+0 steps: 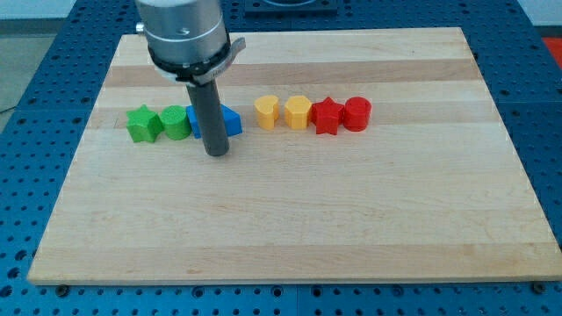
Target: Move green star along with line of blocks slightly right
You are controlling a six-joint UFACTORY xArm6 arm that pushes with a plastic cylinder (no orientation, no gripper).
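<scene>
My tip (217, 154) just below blue block (230, 121), right of green star (140, 124).

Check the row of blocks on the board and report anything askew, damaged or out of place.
Nothing looks damaged or toppled. The only irregularity is a gap in the row: green star, green round block and blue block sit together, then bare board before the two yellow blocks. My tip stands just below the blue block, partly hiding it.

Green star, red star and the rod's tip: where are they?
Green star (141, 124), camera view, middle of its top face.
Red star (327, 115), camera view, middle of its top face.
My tip (217, 153), camera view, rod's very end, just below the blue block (232, 121).
</scene>
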